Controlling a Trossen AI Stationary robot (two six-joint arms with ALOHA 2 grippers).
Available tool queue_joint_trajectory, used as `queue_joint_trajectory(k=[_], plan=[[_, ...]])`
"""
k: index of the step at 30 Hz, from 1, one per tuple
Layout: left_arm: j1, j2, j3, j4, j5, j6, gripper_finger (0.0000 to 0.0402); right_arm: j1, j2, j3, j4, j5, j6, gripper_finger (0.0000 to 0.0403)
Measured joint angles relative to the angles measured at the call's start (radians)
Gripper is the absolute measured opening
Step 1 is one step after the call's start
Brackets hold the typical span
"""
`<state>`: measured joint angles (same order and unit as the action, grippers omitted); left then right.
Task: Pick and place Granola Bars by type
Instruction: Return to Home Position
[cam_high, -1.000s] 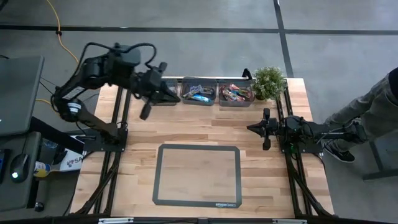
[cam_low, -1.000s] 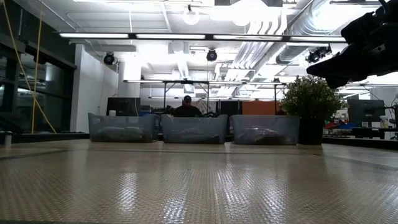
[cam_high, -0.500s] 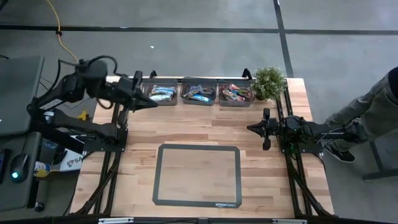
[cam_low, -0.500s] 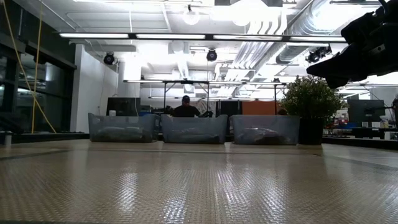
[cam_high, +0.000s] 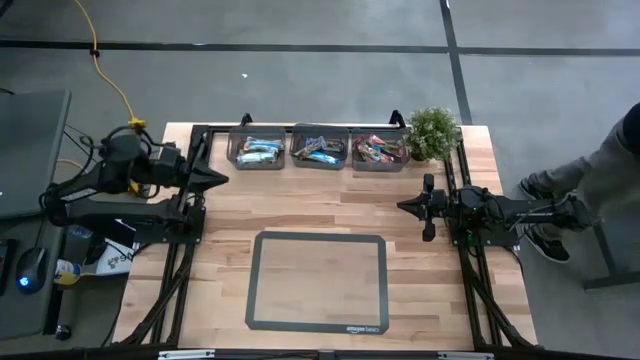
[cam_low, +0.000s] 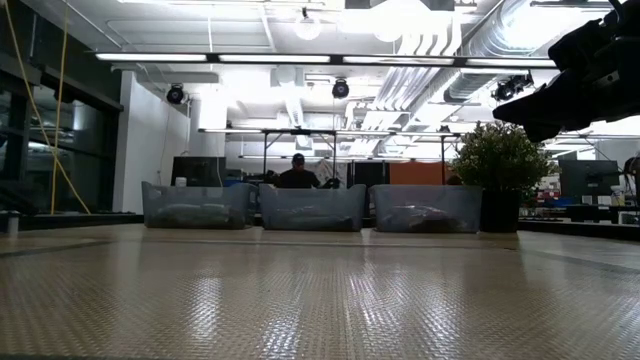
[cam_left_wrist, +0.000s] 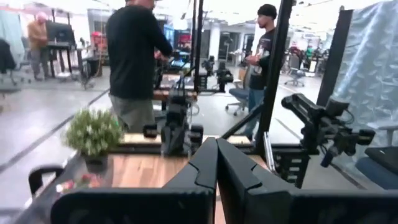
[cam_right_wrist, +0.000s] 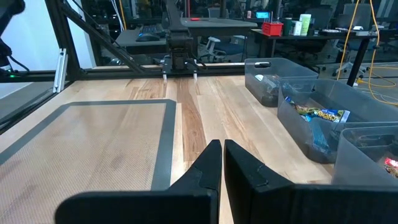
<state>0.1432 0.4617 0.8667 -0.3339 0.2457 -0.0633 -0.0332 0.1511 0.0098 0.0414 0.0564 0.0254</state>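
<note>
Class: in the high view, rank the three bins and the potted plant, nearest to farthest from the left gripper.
1. left bin, just beyond the left gripper
2. middle bin, row's centre
3. right bin, row's right end
4. potted plant, back right corner

- Desk: pale wood, planks in light and honey stripes.
- Mat: dark grey border, with a beige centre in a fine woven mesh pattern.
- Bins: clear, smoky grey.
- Granola Bars: pale blue-white wrappers in the left bin. The middle bin has bright blue with some tan-brown. The right bin has red-pink multicoloured wrappers.
- Plant: green foliage, dark pot.
- Left pincer and right pincer: black, as are both arms.
- Floor: grey, crossed by dark lines.
</note>
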Motion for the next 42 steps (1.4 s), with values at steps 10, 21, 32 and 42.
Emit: queue_joint_trajectory(k=[10, 21, 32, 42], plan=[[0.000, -0.210, -0.273, 0.140, 0.006, -0.054, 0.0000, 0.000, 0.000, 0.000, 0.000, 0.000, 0.000, 0.0002], [0.000, -0.386, -0.503, 0.230, 0.006, -0.098, 0.0000, 0.000, 0.000, 0.000, 0.000, 0.000, 0.000, 0.0002], [0.000, -0.455, -0.630, 0.289, 0.034, -0.126, 0.0000, 0.000, 0.000, 0.000, 0.000, 0.000, 0.000, 0.0002], [0.000, -0.455, -0.711, 0.474, 0.062, -0.187, 0.0000, 0.000, 0.000, 0.000, 0.000, 0.000, 0.000, 0.0003]])
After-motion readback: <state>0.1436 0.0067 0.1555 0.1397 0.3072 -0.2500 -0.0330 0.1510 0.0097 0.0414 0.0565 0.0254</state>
